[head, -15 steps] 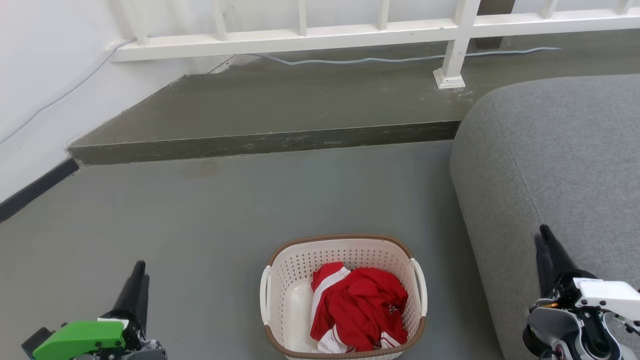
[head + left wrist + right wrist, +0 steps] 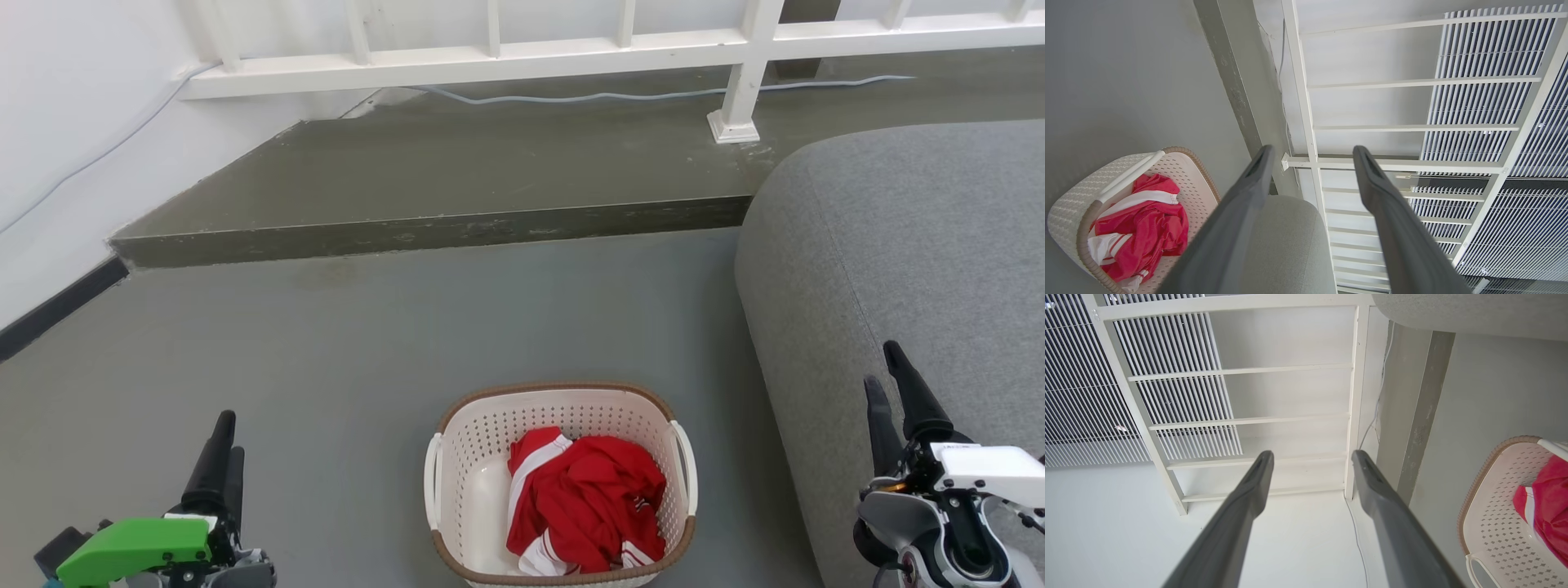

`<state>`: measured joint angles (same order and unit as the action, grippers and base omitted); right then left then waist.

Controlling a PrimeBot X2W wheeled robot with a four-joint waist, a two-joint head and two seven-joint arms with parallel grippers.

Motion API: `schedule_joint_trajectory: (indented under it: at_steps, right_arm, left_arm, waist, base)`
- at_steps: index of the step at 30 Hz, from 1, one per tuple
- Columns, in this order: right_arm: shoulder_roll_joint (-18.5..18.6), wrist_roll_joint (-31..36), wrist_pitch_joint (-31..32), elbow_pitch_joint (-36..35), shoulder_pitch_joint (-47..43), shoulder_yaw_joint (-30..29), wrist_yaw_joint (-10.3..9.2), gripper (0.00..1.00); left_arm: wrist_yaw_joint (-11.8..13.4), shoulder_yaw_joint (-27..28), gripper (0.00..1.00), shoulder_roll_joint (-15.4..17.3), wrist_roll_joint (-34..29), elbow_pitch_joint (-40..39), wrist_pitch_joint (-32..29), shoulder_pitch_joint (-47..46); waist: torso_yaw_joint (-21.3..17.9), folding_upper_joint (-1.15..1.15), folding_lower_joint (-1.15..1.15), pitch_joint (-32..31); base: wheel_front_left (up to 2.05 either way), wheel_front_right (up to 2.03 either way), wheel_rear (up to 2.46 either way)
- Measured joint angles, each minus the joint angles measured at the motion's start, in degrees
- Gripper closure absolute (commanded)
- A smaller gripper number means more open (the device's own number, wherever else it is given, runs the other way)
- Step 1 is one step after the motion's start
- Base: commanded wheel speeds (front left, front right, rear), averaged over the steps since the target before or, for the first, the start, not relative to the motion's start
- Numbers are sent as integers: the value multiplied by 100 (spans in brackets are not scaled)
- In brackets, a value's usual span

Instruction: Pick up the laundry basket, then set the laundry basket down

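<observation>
A grey floor runs back to a raised step under a white railing, with a grey sofa along the floor's right edge. The laundry basket stands upright on the floor near the sofa's side, well clear of the step, holding a crumpled red and white garment. The left gripper hangs over the floor left of the basket, fingers apart and empty. The right gripper sits over the sofa, fingers likewise apart, gripping nothing.

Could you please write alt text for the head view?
A cream laundry basket holding a red garment sits on the grey floor between the open left gripper and open right gripper, beside a grey upholstered seat.
</observation>
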<state>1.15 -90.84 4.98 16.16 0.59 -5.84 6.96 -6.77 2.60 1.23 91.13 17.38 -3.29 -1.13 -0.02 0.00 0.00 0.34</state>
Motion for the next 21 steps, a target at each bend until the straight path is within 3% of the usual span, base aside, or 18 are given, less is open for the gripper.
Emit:
schedule_joint_trajectory:
  at_steps: [13,21]
  right_arm:
    - [135,471,-360,-303,13,269,0,0]
    - [319,944,-578,-468,53,554,0,0]
  left_arm:
    - [0,-278,0,156,-812,-193,293,-6]
    - [-1,-413,0,246,-1641,-321,444,-23]
  waist:
    - [-11,0,0,27]
    - [-22,0,0,38]
  base:
    - [0,0,0]
    - [0,0,0]
